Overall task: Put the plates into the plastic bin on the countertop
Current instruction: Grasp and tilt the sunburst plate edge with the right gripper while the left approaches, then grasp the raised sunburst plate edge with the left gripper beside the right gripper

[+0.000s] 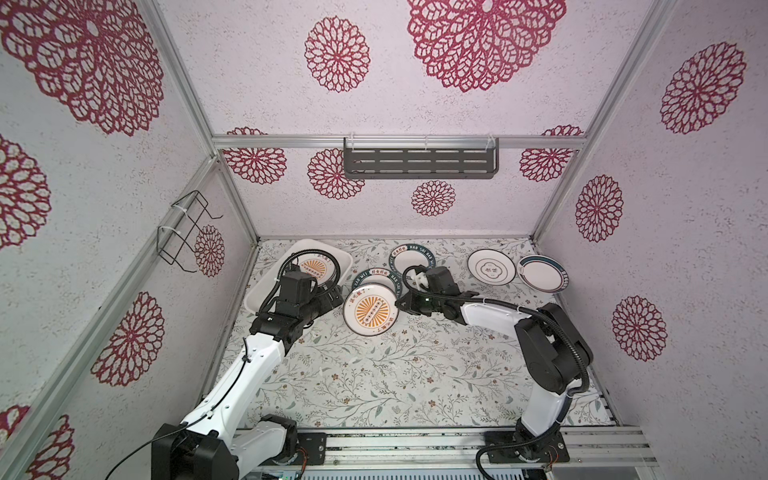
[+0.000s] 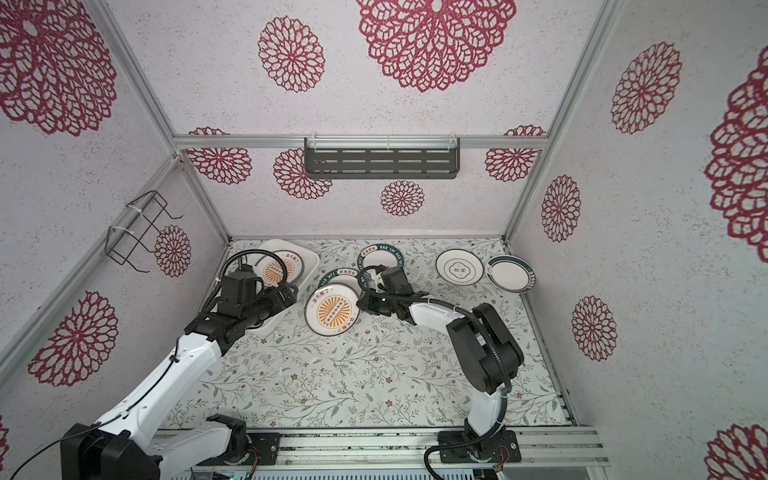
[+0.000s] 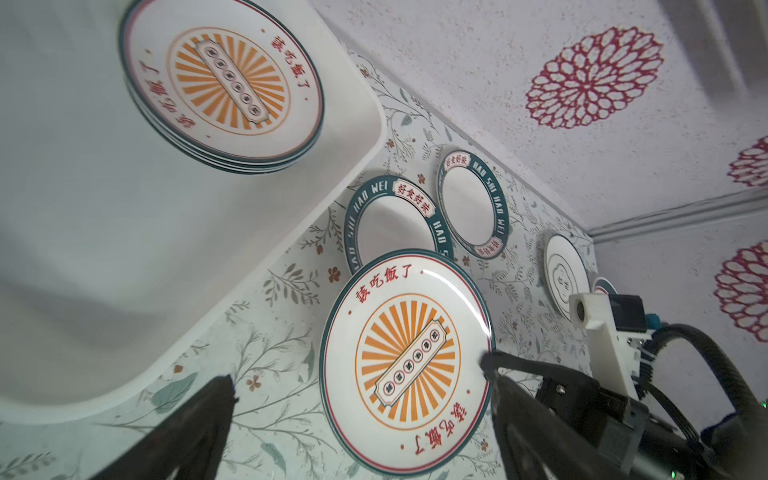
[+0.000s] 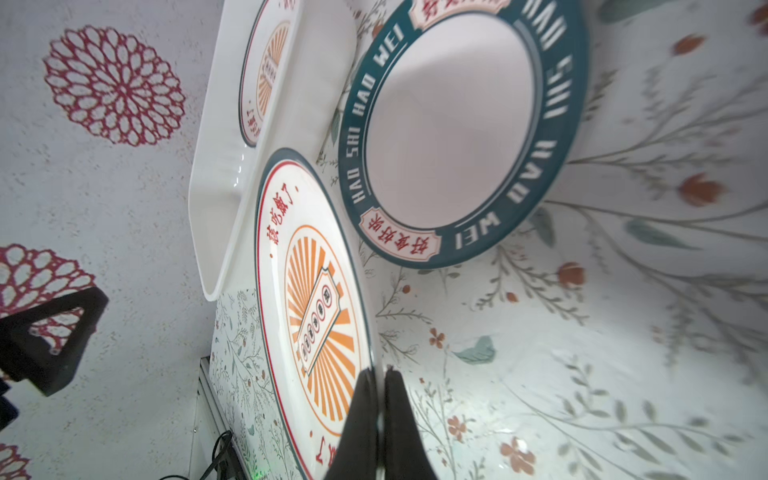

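Right gripper (image 4: 376, 374) is pinching the rim of a sunburst plate (image 1: 370, 309), tipping it up off the surface (image 1: 374, 374) just beside the plastic bin (image 3: 104, 249). Left gripper (image 3: 356, 370) is hanging spread wide by the bin's edge, facing that plate. This looks like the carry-over step, with a stack (image 3: 224, 83) already sitting in the bin. The next move calls for swinging the plate over the bin's rim, or passing it across, then lowering it flat onto the stack.
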Motion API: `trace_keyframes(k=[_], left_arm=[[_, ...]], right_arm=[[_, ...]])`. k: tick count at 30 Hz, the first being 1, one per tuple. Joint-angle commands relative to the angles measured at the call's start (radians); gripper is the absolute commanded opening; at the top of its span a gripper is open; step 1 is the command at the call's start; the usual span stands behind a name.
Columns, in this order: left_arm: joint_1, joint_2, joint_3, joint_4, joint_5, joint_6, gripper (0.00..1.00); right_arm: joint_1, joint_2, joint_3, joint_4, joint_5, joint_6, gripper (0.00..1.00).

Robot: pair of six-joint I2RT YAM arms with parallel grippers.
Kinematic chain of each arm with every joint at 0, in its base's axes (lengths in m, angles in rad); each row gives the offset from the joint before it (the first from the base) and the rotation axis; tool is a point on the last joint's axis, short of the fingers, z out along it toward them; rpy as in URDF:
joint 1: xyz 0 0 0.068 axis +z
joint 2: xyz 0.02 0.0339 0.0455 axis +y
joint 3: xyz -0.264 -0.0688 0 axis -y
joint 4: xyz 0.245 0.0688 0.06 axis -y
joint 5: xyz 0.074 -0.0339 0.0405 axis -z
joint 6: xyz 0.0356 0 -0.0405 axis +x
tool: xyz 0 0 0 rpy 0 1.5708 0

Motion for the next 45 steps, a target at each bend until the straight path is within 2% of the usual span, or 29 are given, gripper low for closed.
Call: trace_keyframes(k=[1, 4, 14, 21, 26, 31, 37, 38, 39, 42, 45], left_arm=[[0.004, 0.056, 0.007, 0.120, 0.207, 0.042, 1.00], [0.000, 0.135, 0.020, 0.165, 0.335, 0.032, 0.96], [-0.010, 0.310, 0.047, 0.323, 0.479, -0.022, 0.83], [-0.015, 0.364, 0.041, 0.413, 0.537, -0.068, 0.57], [-0.028, 0.373, 0.050, 0.434, 0.543, -0.078, 0.32], [-0.039, 0.374, 0.054, 0.429, 0.530, -0.080, 0.16], [-0.042, 0.358, 0.055, 0.430, 0.513, -0.084, 0.07], [-0.041, 0.355, 0.055, 0.430, 0.511, -0.085, 0.07], [-0.042, 0.350, 0.055, 0.430, 0.509, -0.086, 0.06], [-0.043, 0.338, 0.054, 0.430, 0.506, -0.090, 0.06], [-0.042, 0.327, 0.055, 0.429, 0.501, -0.090, 0.06]], right_arm=[[-0.037, -0.090, -0.030, 0.117, -0.043, 0.040, 0.00], [-0.069, -0.136, -0.069, 0.151, -0.056, 0.056, 0.00], [-0.133, -0.247, -0.203, 0.351, -0.124, 0.180, 0.00], [-0.152, -0.253, -0.298, 0.551, -0.152, 0.312, 0.00], [-0.154, -0.250, -0.329, 0.591, -0.149, 0.341, 0.00], [-0.154, -0.259, -0.335, 0.599, -0.148, 0.344, 0.00], [-0.154, -0.270, -0.350, 0.605, -0.134, 0.339, 0.01], [-0.154, -0.273, -0.354, 0.605, -0.128, 0.336, 0.06], [-0.154, -0.280, -0.357, 0.605, -0.123, 0.334, 0.14], [-0.154, -0.297, -0.368, 0.596, -0.109, 0.323, 0.51], [-0.154, -0.316, -0.373, 0.575, -0.089, 0.307, 0.65]])
